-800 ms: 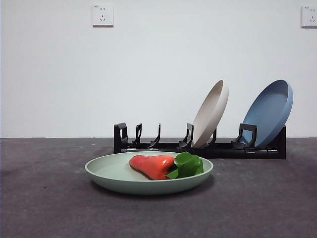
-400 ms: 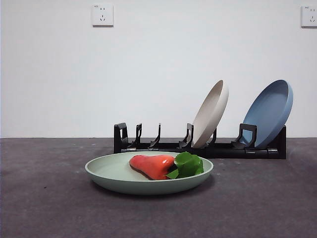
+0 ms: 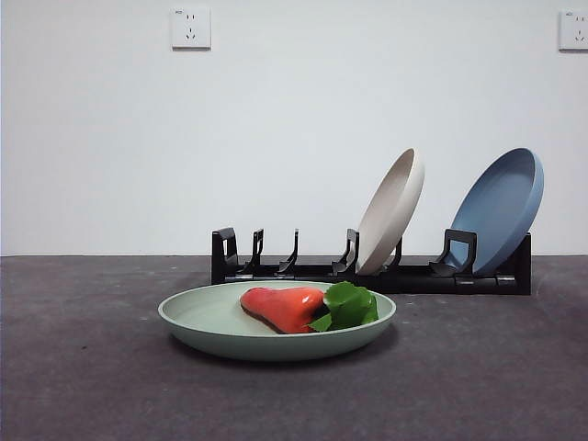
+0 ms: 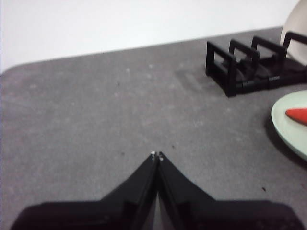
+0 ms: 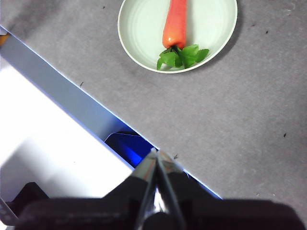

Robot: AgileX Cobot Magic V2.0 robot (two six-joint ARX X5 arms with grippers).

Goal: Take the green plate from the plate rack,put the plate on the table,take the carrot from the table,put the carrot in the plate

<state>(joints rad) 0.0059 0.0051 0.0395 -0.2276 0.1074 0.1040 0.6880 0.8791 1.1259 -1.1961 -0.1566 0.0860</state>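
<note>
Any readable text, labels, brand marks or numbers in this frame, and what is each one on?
No readable text anywhere.
Left wall socket: small mark along its top edge, too small to read.
Right wall socket: same kind of mark, too small to read.
Green plate, carrot, rack, beige plate, blue plate: no print visible.

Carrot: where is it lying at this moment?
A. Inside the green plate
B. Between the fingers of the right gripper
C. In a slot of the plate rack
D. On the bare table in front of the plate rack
A: the carrot lies inside the green plate, which sits flat on the table in front of the plate rack; both grippers are shut and away from it.
</note>
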